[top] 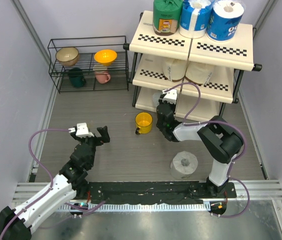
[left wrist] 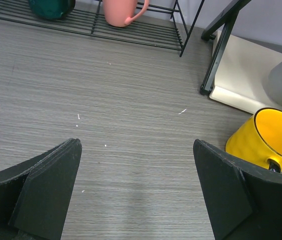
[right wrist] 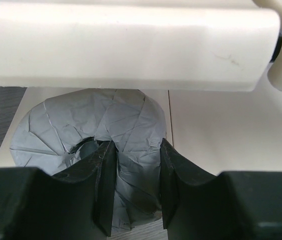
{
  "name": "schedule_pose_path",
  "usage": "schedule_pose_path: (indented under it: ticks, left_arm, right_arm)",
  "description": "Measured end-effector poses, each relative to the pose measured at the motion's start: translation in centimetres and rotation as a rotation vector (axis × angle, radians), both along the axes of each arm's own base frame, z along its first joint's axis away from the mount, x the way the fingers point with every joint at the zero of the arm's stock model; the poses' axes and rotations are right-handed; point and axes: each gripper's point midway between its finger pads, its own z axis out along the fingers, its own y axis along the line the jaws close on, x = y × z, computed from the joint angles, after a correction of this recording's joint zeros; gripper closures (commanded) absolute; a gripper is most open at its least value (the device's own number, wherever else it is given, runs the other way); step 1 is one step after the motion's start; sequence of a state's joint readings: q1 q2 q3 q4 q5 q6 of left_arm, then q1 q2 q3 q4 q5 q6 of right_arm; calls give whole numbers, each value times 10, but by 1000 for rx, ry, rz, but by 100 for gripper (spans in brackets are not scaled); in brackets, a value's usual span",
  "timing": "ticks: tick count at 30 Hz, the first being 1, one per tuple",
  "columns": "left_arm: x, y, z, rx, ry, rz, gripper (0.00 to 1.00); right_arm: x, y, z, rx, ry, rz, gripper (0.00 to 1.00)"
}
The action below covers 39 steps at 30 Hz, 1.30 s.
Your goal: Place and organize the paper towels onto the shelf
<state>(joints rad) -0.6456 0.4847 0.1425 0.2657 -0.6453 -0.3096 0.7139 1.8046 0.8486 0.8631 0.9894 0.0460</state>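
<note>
Left gripper (left wrist: 136, 152) hangs spread wide over the table (left wrist: 131, 90), yellow cup (left wrist: 268, 137) just to its right. Right gripper (right wrist: 136, 192) pinches the grey roll (right wrist: 71, 127) by its wall, one finger inside the core, down on the shelf's (right wrist: 131, 45) bottom tier.

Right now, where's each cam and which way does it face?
Top: above, behind bases; looks down on shelf; both arms show.
Left wrist: low over table, faces cup, wire rack; open left gripper shows.
Right wrist: at shelf's bottom tier, faces grey roll; right gripper pinches its wall.
Shared: top and left wrist both see cup.
</note>
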Motion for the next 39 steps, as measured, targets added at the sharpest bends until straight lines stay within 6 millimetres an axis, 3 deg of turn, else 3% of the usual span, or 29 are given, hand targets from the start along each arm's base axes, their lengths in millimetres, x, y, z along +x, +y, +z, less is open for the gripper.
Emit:
schedule_pose_path:
  ticks: [12,21,33,39]
  left_arm:
    - [0,-1,-2,5,7,-2,0]
    - [0,-1,-2,5,7,-2,0]
    - [0,-1,-2,5,7,-2,0]
    - [0,-1,-2,5,7,-2,0]
  right_arm:
    - [3,0,2,5,-4,-5,36]
    - [2,0,4,6,-3,-2,34]
    - [-18,-15,54,89,-88,13,34]
    - [-41,-24,76,140,-113,50,31]
